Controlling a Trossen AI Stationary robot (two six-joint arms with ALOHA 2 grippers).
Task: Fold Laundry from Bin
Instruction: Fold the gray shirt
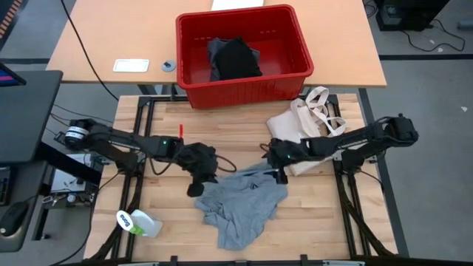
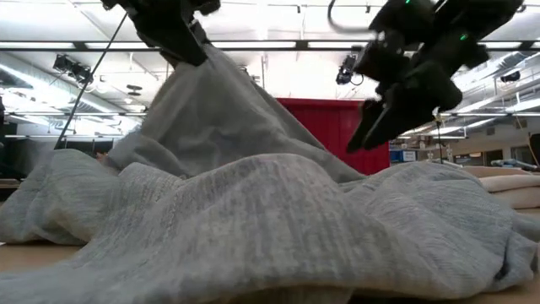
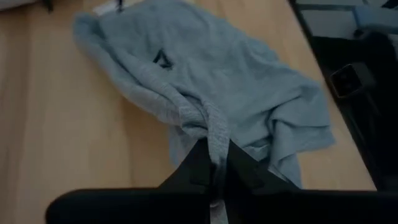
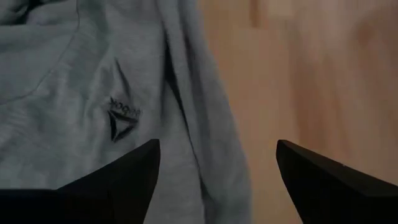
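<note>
Pinching a raised fold of the grey T-shirt (image 1: 240, 207) at table centre, left gripper (image 1: 198, 185) clamping at its ten o'clock edge, right gripper (image 1: 279, 174) hovering wide open at two o'clock, black garment (image 1: 235, 58) lying in the red bin (image 1: 194, 89) at twelve o'clock.

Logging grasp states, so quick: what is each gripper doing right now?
Left gripper: shut on a fold of the grey T-shirt, lifting it.
Right gripper: jaws open above the T-shirt, holding nothing.

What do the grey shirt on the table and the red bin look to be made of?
Grey T-shirt: soft, matte knit, probably cotton jersey; it bunches into loose folds and shows a fine heathered weave in the low view. Bin: apparently rigid moulded plastic, smooth with a slight sheen, with a thick rim and straight walls.
</note>
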